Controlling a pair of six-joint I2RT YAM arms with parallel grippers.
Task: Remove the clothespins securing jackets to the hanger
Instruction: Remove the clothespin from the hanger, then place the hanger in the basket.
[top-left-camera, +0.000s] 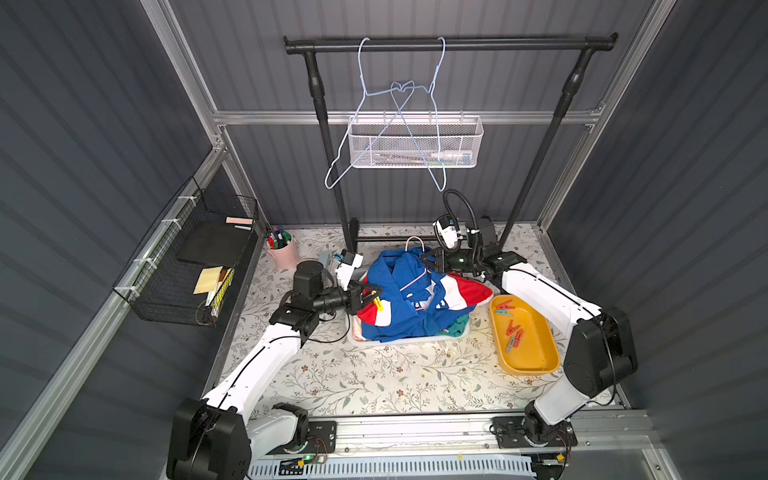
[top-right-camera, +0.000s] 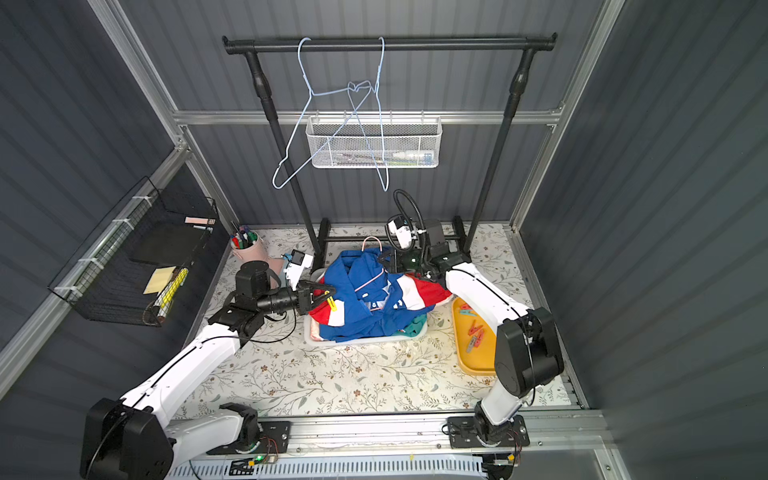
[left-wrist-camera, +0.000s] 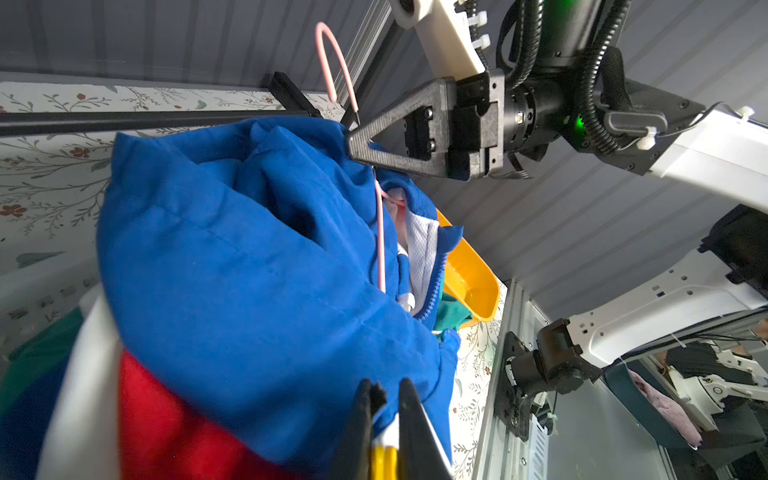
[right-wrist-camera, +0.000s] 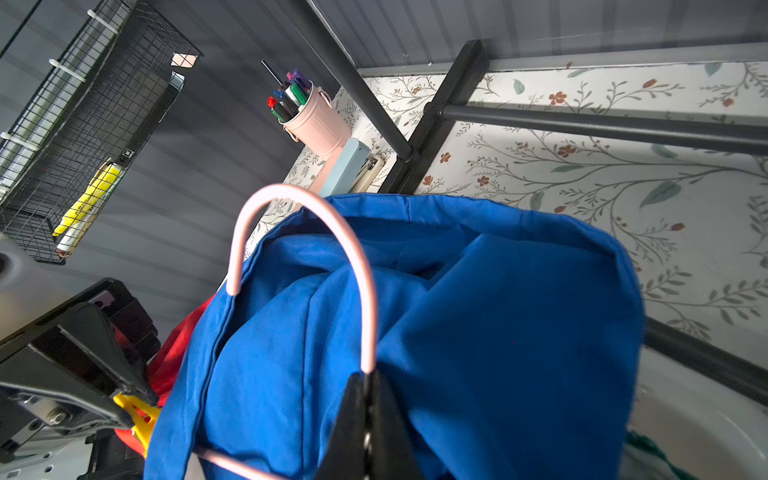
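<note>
A red-white-blue jacket (top-left-camera: 399, 299) (left-wrist-camera: 249, 249) (right-wrist-camera: 498, 332) lies on top of a heap in a white tub (top-left-camera: 415, 340), on a pink hanger (top-left-camera: 413, 243) (right-wrist-camera: 316, 232). A teal jacket (top-left-camera: 457, 326) pokes out beneath it. My left gripper (top-left-camera: 376, 291) (left-wrist-camera: 386, 395) is shut on a yellow clothespin (top-left-camera: 377, 304) (left-wrist-camera: 384, 461) (right-wrist-camera: 137, 415) clipped at the jacket's left shoulder. My right gripper (top-left-camera: 424, 258) (right-wrist-camera: 368, 376) is shut on the hanger's neck just below the hook. Several loose clothespins (top-left-camera: 514, 330), mostly red, lie in the yellow tray (top-left-camera: 536, 361).
A black clothes rail (top-left-camera: 449, 43) with two blue wire hangers (top-left-camera: 436, 124) stands behind the tub. A white mesh basket (top-left-camera: 415, 141) hangs on the back wall. A pink cup of markers (top-left-camera: 282, 249) and a stapler (right-wrist-camera: 345, 166) sit back left, beside a black wire basket (top-left-camera: 187, 266).
</note>
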